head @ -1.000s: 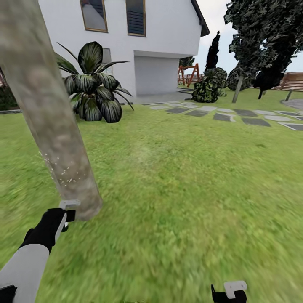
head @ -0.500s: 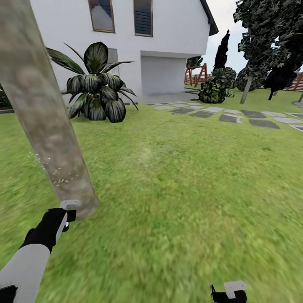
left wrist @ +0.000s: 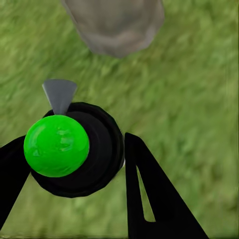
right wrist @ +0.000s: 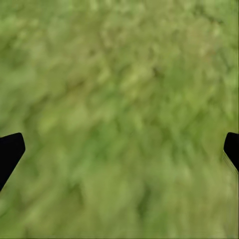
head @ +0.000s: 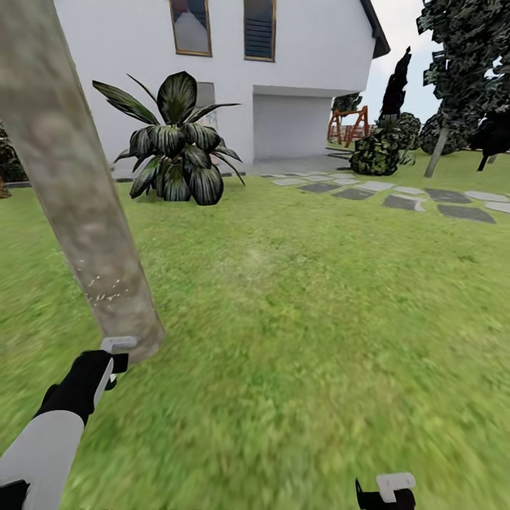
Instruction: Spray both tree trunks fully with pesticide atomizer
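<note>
Tree trunk [head: 78, 191], base flecked with white droplets: spraying appears under way. Left gripper [left wrist: 74, 164] clasps the pesticide atomizer [left wrist: 74, 149], nozzle just beside the trunk. Right gripper [right wrist: 119, 149] hangs spread above the lawn [head: 319, 319]. Next: probably sweep higher.

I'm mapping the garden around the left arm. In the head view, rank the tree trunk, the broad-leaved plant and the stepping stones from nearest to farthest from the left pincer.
1. Tree trunk, just ahead of the left pincer.
2. Broad-leaved plant, by the house wall.
3. Stepping stones, far off to the right.

pesticide atomizer [left wrist: 74, 149] in left tool [left wrist: 69, 169], near speckled tree trunk [head: 78, 191]
</note>
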